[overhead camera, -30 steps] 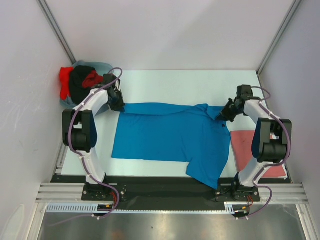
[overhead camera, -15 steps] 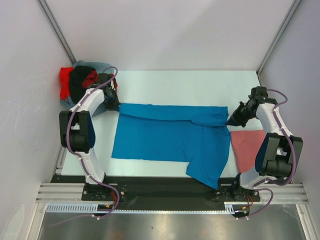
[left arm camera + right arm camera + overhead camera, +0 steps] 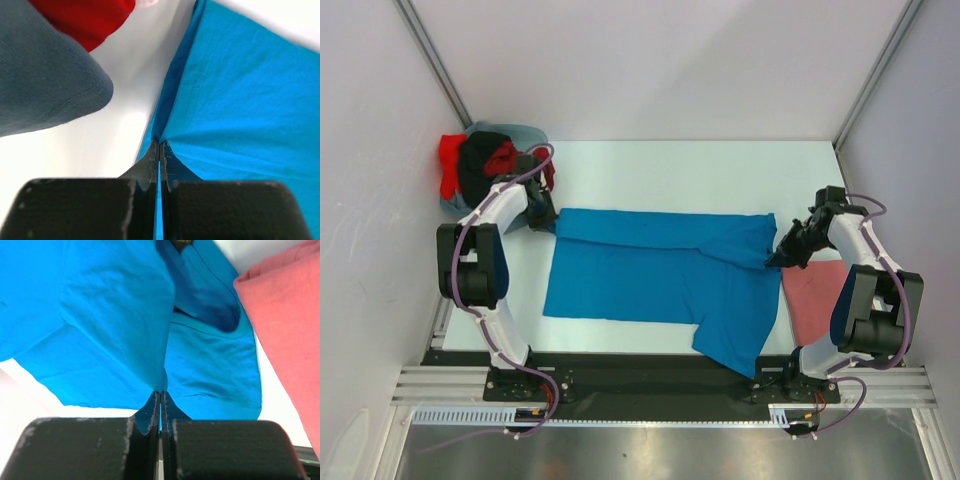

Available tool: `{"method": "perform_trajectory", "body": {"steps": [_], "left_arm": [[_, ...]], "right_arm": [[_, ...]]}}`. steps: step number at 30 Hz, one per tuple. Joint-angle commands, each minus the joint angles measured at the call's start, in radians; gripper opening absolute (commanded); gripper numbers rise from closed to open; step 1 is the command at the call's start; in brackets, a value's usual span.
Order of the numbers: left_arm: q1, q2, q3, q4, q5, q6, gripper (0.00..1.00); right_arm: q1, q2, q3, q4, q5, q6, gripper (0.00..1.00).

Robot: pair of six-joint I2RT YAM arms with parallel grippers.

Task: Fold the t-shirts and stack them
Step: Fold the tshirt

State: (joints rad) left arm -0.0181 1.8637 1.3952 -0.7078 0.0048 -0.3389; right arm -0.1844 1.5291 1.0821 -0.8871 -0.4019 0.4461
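The left end effector (image 3: 542, 215), beside a heap of red, black and grey-blue shirts (image 3: 480, 165), is clenched on the far-left corner of the bright blue cloth t-shirt (image 3: 650, 280) spread on the white tabletop (image 3: 670, 165). The right end effector (image 3: 782, 255) pinches its far-right edge, near the pinkish-red shirt (image 3: 817, 290). The 2 should travel level and together for a straight fold.
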Motion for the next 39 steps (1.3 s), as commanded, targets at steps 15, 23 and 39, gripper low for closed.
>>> {"method": "perform_trajectory", "body": {"steps": [15, 23, 39], "left_arm": [[0.009, 0.005, -0.051, 0.039, -0.032, -0.005, 0.00], [0.009, 0.008, -0.055, 0.045, -0.020, 0.005, 0.04], [-0.095, -0.187, -0.119, 0.060, 0.011, 0.080, 0.49]], "right_arm": [[0.010, -0.040, -0.070, 0.013, -0.017, 0.003, 0.00], [0.010, -0.049, -0.146, 0.065, -0.032, 0.042, 0.00], [0.000, 0.156, 0.076, 0.163, -0.113, 0.092, 0.00]]}}
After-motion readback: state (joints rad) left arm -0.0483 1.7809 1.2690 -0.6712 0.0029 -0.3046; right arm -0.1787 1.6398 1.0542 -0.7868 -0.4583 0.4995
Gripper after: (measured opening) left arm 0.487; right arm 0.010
